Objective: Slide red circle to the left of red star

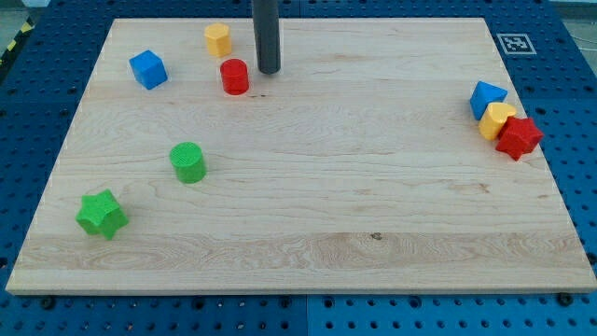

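red circle (235,77), red star (519,137), pale wood board (308,205)

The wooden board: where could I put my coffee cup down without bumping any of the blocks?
The wide middle is bare, between the green circle and the red star, and along the view's bottom. Crowded: top left around the red circle and my tip, and the right-edge cluster.

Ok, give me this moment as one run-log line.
tip: just right of red circle, apart | red star: far right, touching yellow block | step: not done
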### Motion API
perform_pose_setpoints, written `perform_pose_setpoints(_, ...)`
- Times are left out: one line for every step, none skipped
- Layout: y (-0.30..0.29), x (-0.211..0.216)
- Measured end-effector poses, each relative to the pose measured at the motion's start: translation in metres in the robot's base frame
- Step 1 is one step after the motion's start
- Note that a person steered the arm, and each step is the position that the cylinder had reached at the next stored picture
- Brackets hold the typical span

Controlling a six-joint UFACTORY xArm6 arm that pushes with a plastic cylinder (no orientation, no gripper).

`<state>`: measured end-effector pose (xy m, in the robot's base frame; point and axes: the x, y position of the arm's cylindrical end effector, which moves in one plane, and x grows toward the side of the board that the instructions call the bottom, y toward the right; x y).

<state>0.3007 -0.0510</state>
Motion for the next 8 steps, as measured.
perform_pose_setpoints(-0.048, -0.004)
perform_pose_setpoints(-0.086, -0.016)
perform_pose_setpoints(-0.099, -0.01)
perform_pose_setpoints(-0.082, 0.016)
perform_pose_setpoints(-0.061, 0.018)
perform_pose_setpoints(-0.028, 0.026)
perform_pose_setpoints(-0.054, 0.049)
perform_pose_setpoints(-0.045, 0.055)
